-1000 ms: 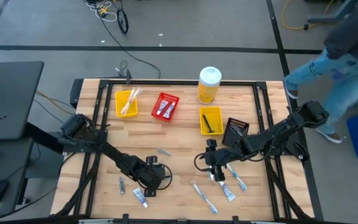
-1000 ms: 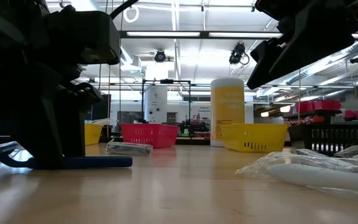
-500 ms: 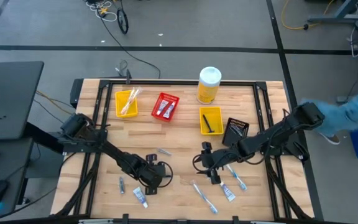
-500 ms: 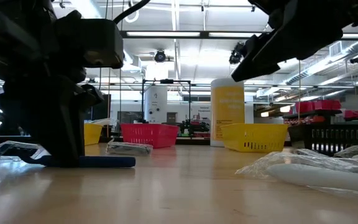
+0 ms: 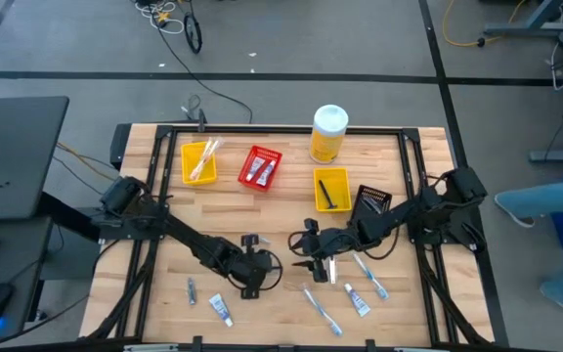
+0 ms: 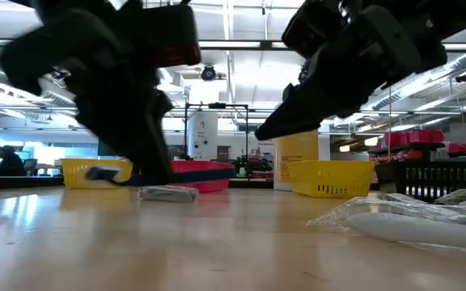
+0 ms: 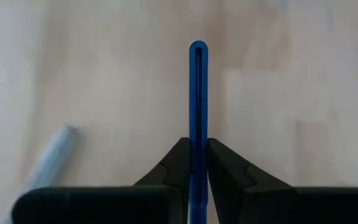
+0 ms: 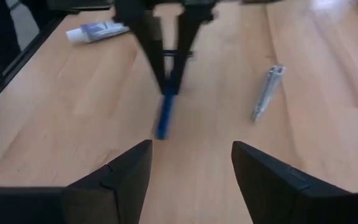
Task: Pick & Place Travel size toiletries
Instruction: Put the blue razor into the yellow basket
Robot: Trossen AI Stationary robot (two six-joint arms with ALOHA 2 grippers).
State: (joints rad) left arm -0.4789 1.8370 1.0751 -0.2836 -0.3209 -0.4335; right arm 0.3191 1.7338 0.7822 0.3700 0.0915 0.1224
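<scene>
My left gripper [image 5: 250,277] is shut on a slim blue-handled toiletry [image 7: 197,93] near the middle of the table. In the low view the blue toiletry [image 6: 192,173] hangs above the wood. My right gripper [image 8: 191,171] stands open just to the right of it [image 5: 309,254], facing the blue handle [image 8: 165,115] with nothing between its fingers. A grey wrapped packet [image 5: 252,238] lies flat beyond the left gripper. A toothpaste tube [image 5: 221,310] and another small item [image 5: 192,290] lie near the front left. My left gripper pinches the blue handle [image 7: 197,142] between its two fingers, on its two flat sides. The fingers slant down from above and cross the handle, which sticks out past their tips. The toiletry is lifted clear of the table.
At the back stand a yellow bin [image 5: 199,161], a red bin [image 5: 260,167], a second yellow bin [image 5: 331,189], a black bin [image 5: 370,203] and a big yellow bottle [image 5: 327,134]. Wrapped toothbrushes [image 5: 321,308] and a tube [image 5: 358,301] lie front right. A person's legs [image 5: 555,196] show beyond the right edge.
My left gripper has taken hold of the blue toiletry, which lay on the table, lifted it clear and carried it toward the right and far edges. My right gripper has come down and toward the left, closer to the left gripper.
</scene>
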